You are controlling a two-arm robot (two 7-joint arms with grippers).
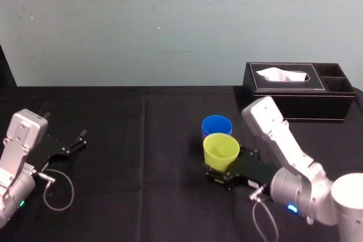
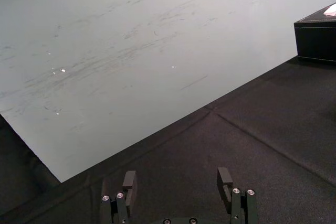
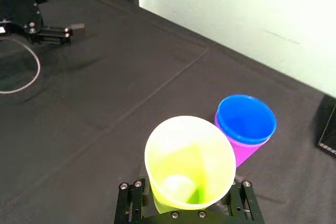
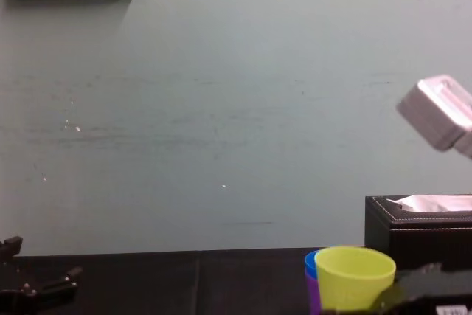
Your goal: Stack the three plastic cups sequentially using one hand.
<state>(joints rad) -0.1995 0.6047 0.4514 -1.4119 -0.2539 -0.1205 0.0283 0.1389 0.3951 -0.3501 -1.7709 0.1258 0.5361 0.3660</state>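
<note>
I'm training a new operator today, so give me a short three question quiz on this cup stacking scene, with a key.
1. True or false: the blue cup sits nested in the purple cup.
2. Which does the right gripper hold? A) the yellow-green cup B) the blue cup C) nothing
3. Fill in: the left gripper, parked far to the robot's left, has its fingers ____.
Key: 1 true; 2 A; 3 open.
</note>
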